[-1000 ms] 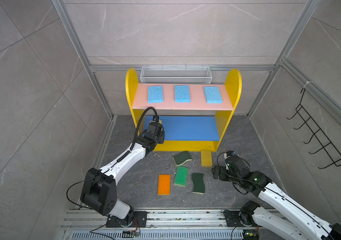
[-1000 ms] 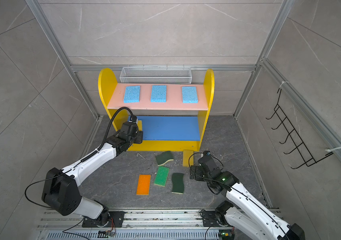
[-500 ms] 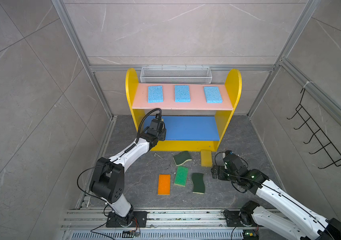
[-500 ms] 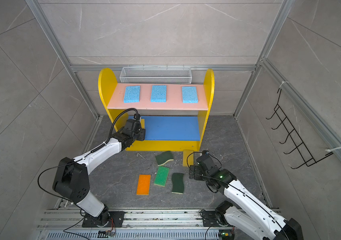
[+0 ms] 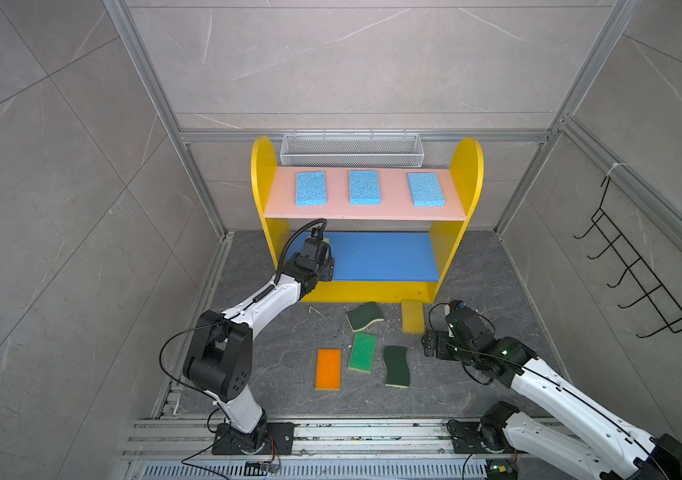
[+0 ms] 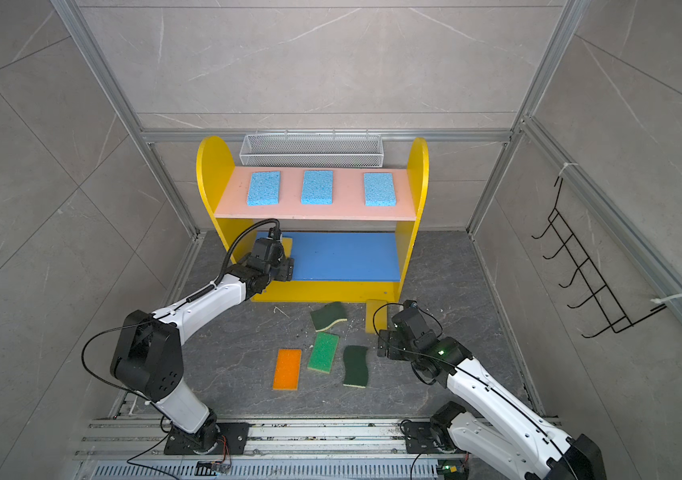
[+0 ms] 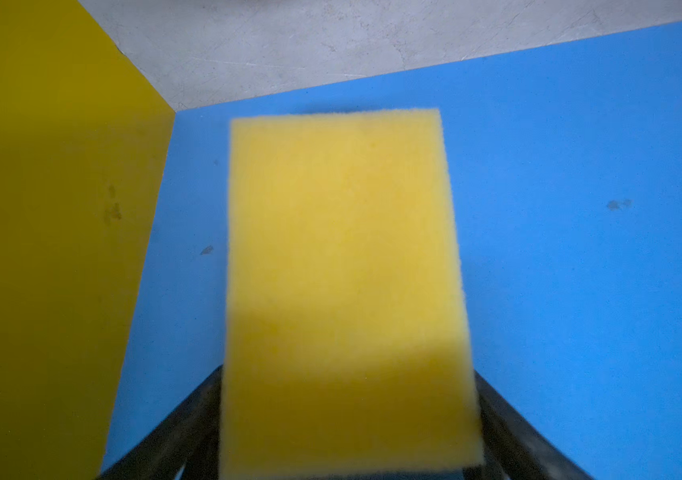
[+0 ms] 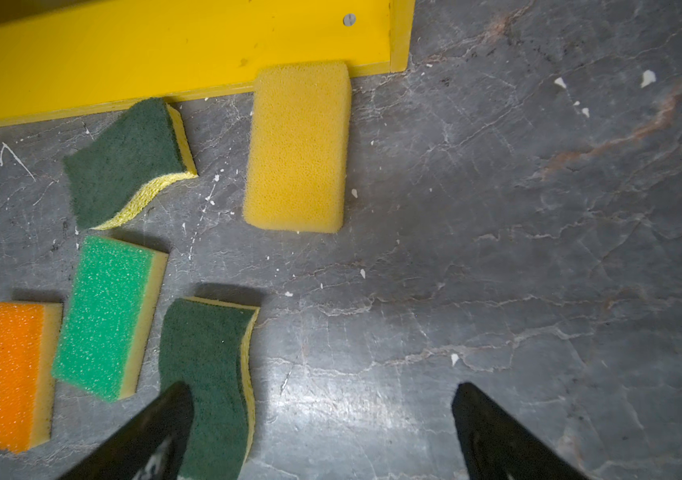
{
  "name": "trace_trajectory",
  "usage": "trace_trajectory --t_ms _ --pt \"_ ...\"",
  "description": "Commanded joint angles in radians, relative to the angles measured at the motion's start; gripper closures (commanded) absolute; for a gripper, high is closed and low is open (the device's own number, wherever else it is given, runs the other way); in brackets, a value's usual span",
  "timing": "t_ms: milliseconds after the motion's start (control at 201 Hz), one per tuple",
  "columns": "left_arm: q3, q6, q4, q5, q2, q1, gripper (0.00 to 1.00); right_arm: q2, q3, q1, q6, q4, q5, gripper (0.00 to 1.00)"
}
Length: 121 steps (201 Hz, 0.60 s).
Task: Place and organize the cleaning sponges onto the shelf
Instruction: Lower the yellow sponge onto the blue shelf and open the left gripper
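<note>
Nine sponges, one shelf. In both top views three light blue sponges lie flat in a row, apart from one another, on the pink upper board. A white wire-mesh basket sits behind the shelf and a black hook rack hangs on the right-hand wall. Neither wrist camera takes in any of these.

The left arm reaches in over the left end of the blue middle board, and its wrist hides what is at the fingers. Only the left wrist view shows that: a yellow sponge, blurred, over the blue board near the yellow side panel. The left hand shows a dark finger on either side of the sponge's near end. Whether the fingers press the sponge or stand clear of it cannot be told.

The right hand is spread wide above the grey surface with nothing between its fingers. Its wrist view shows plainly a second yellow sponge with one end against the shelf's yellow base. It also shows yellow backing on the orange sponge and the bright green sponge.

Count on the surface: one yellow, one orange, one bright green and two dark-green wavy sponges, five in all.
</note>
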Motion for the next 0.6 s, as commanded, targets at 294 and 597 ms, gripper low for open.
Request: trace_trajectory --t_ms 294,597 --pt "0.029 -0.040 -0.028 -0.011 -0.025 0.017 0.17 -0.037 0.031 0.000 0.014 -0.031 0.000 0.01" --pt "-0.024 -0.002 -0.024 0.039 -0.171 0.003 0.16 -0.029 0.046 0.001 0.000 -0.016 0.027 0.01"
